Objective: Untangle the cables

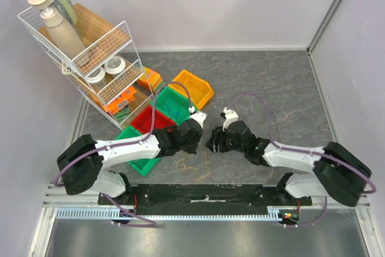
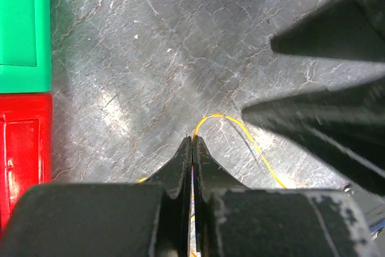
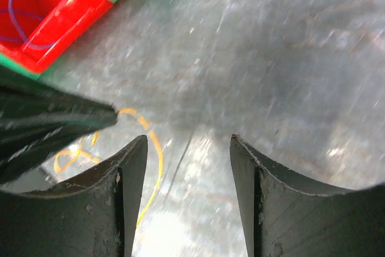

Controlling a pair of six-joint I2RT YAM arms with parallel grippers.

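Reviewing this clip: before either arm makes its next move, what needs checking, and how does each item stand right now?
1. Left gripper pinching a yellow strand: ok, jaws shut, strand leaving the tips.
2. Right gripper open: ok.
3. Right gripper free of that strand: cannot tell, it runs right beside one finger.
4. Grippers apart from each other: ok, close but not touching.
5. Red bin out of the way: ok.
6. Rest of the cables on the table free of knots: cannot tell.

Lab test cell; white enclosure walls (image 1: pixel 228 4), grey tabletop (image 1: pixel 271 82), coloured parts bins (image 1: pixel 195 88)
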